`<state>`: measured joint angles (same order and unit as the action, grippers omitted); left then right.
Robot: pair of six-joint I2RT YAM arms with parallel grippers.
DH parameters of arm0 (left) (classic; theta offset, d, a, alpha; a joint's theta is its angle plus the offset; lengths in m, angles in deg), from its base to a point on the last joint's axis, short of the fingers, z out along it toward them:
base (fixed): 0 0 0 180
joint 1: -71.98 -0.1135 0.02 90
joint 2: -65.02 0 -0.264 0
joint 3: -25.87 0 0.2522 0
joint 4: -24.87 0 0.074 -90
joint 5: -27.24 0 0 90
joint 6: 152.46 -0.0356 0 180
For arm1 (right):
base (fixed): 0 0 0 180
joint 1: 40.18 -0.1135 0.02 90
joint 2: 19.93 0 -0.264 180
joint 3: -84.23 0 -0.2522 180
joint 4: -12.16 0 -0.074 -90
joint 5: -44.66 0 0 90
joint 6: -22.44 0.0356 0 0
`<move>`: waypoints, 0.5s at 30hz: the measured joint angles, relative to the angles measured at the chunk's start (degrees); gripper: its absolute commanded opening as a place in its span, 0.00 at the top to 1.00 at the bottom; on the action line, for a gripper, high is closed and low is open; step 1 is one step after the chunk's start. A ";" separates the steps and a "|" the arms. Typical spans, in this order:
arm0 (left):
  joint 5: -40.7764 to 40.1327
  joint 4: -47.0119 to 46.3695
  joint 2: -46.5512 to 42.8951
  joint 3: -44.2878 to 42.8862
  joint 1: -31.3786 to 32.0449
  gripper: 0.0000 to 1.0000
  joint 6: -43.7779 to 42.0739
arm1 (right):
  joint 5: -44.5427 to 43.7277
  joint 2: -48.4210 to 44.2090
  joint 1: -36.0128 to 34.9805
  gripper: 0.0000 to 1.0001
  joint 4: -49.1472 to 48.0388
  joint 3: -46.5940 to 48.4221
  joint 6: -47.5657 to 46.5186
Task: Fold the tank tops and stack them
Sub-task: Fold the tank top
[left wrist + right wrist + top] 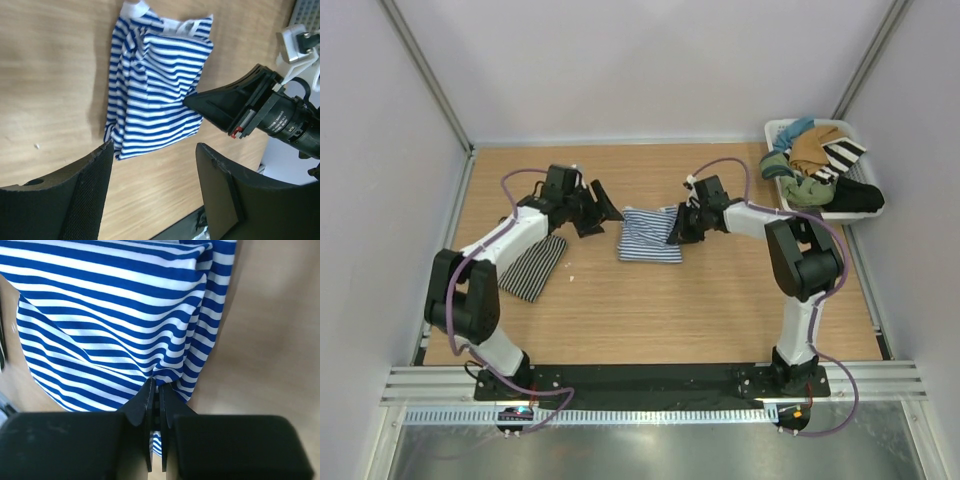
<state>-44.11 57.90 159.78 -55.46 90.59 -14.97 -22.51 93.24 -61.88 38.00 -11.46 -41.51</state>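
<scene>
Blue-and-white tank top (648,238) lies folded mid-tabletop (720,310), between the arms and nearly square from above. Right gripper (676,228) is at its right edge, and the right wrist view shows the jaws pinched together on bunched striped cloth. Left gripper (602,208) hovers just left of the top, jaws apart and empty. Black-and-white tank top (533,266) lies folded further left. The top view hides the pinch. Only the left wrist view resolves the white neckline trim (175,25).
</scene>
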 measured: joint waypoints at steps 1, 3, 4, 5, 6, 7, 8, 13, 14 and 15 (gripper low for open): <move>-0.37 0.39 -1.70 1.16 0.98 0.33 -0.17 | 0.09 -2.36 -0.48 0.91 -0.42 -3.13 -0.02; -1.31 1.09 -5.25 3.48 3.28 0.33 -0.28 | 0.31 -6.73 -1.51 0.79 -1.36 -9.05 0.11; -1.81 1.40 -6.95 4.70 4.52 0.33 -0.35 | 0.28 -9.29 -1.92 0.58 -1.57 -12.46 0.26; -2.29 1.60 -8.63 5.95 5.70 0.33 -0.42 | 0.28 -11.72 -2.36 0.54 -1.44 -15.56 0.44; -2.71 1.88 -10.27 7.15 6.91 0.32 -0.42 | 0.61 -14.14 -2.69 0.51 -1.99 -18.69 0.52; -2.95 2.23 -11.32 7.98 7.74 0.32 -0.44 | 0.55 -16.65 -2.89 0.49 -1.92 -21.09 0.57; -3.23 2.40 -12.44 8.92 8.63 0.32 -0.57 | 0.13 -19.10 -2.99 0.48 -1.77 -23.15 0.57; -5.05 3.50 -12.37 9.64 9.27 0.47 -2.95 | -3.58 -25.62 -2.82 0.51 0.31 -26.14 -0.07; -5.11 3.52 -11.61 9.33 9.14 0.47 -3.58 | -4.46 -26.10 -2.82 0.52 0.59 -25.81 -0.59; -5.16 3.54 -10.97 9.05 9.11 0.47 -4.28 | -5.14 -26.21 -2.82 0.53 1.22 -25.20 -0.96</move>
<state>-49.27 61.44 148.81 -46.41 99.71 -19.26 -27.65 67.03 -64.70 39.22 -36.66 -42.47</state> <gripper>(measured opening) 0.534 0.493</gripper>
